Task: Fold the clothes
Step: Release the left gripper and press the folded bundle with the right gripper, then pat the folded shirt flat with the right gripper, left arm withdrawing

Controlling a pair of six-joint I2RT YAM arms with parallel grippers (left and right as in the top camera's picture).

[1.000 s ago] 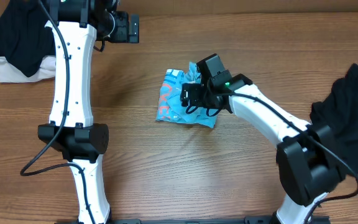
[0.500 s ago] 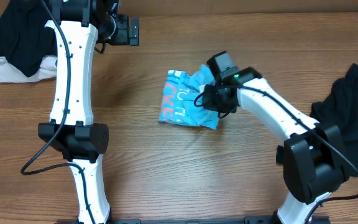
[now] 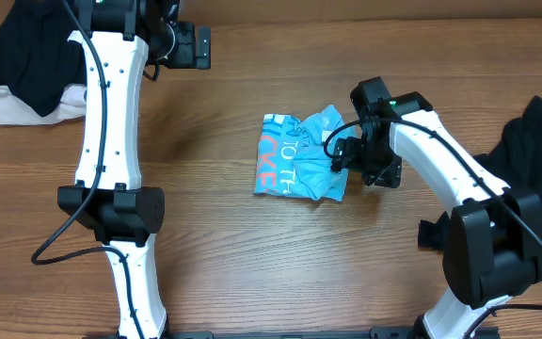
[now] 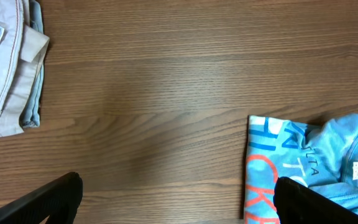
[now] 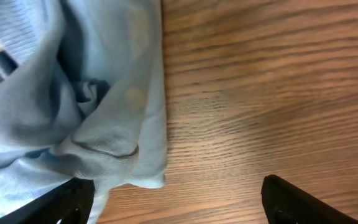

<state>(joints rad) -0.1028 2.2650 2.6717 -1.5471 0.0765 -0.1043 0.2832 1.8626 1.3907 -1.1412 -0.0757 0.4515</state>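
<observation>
The shirt (image 3: 299, 169) lies crumpled mid table (image 3: 252, 273); we judge it soft, light, limp. Our right hand (image 5: 179, 202) hovers spread at its right edge, holding nothing; our left hand (image 4: 179, 202) is spread too. A hem corner looks best to pinch.

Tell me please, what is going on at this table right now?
A two-armed robot is folding clothes. The light blue T-shirt lies bunched in the middle of the table. The right claw is open at the shirt's right edge, holding nothing. The left claw is open too, over bare wood away from the shirt. A black and beige pile waits at the far left corner, and a black garment at the right edge.
</observation>
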